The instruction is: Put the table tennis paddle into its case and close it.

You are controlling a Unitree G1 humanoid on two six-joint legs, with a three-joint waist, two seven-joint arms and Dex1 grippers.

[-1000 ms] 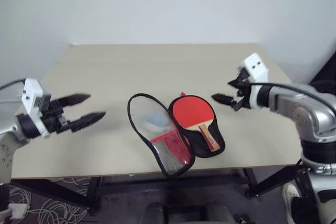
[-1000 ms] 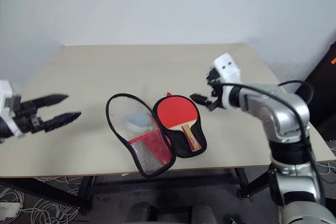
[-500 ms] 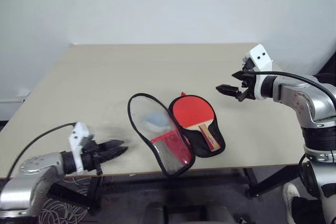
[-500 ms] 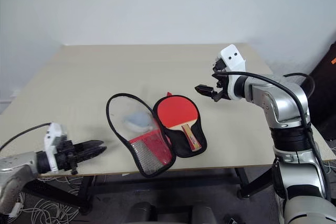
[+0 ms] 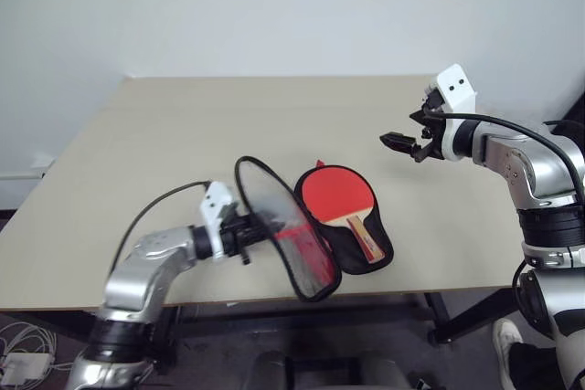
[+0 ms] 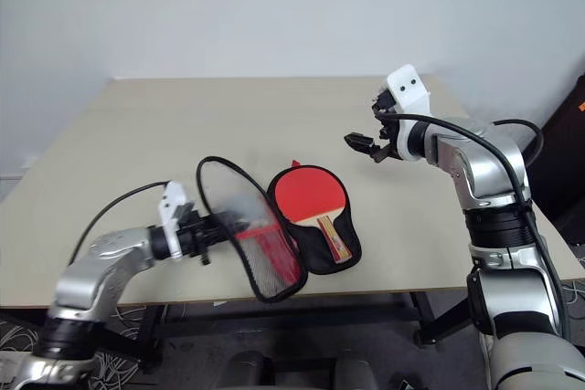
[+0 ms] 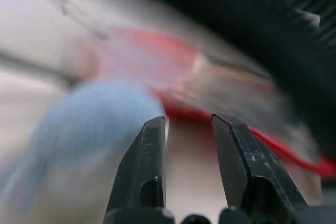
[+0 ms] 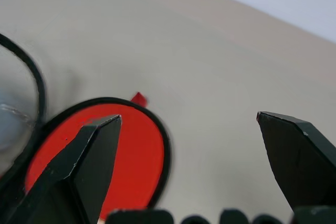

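The table tennis paddle (image 5: 336, 192), red face up and wooden handle (image 5: 366, 237) toward the front edge, lies in the black half of its open case (image 5: 344, 249). The case's other flap (image 5: 294, 253), clear plastic with a red and grey mesh pocket, stands tilted up off the table. My left gripper (image 5: 263, 226) is against that flap's left side, its fingers (image 7: 152, 156) only a narrow gap apart and nothing clamped between them. A blurred pale blue bag (image 7: 89, 124) shows just past them. My right gripper (image 5: 409, 132) hovers wide open above the table, right of the paddle (image 8: 126, 145).
The beige table (image 5: 183, 125) runs back to a white wall. The case lies near the table's front edge. A small red zip tab (image 8: 139, 98) sticks out at the case's far end. A black cable loops along my left arm (image 5: 155, 212).
My left arm swung in from the far left and its fingers narrowed. The flap, lying flat before, now tilts up toward the paddle. My right gripper drifted slightly farther back.
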